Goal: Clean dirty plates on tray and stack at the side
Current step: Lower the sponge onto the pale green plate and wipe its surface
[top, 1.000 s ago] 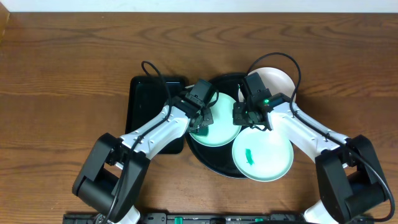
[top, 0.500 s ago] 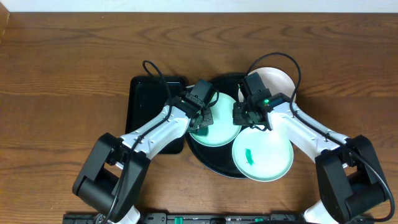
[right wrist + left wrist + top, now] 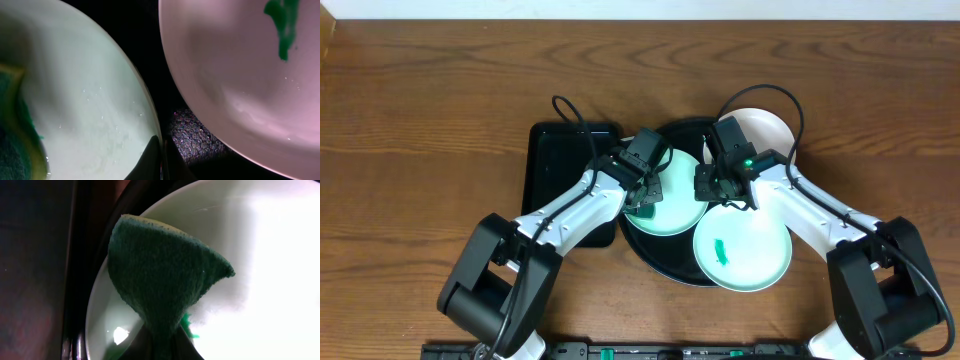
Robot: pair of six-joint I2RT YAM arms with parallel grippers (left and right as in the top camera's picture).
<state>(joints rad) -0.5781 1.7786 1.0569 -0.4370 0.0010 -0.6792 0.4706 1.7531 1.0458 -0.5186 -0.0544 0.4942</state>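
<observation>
In tray, left gripper grasps sponge on mint plate; right gripper pinches its rim, clear only from wrist. Left of tray, rectangular tray.

Overhead is being lit evenly; soft shadows are being cast on the table. Left wrist: mint plate is being blown out white, left side being lost in dark. Right wrist is being rendered dim, soft, pink-tinted.
</observation>
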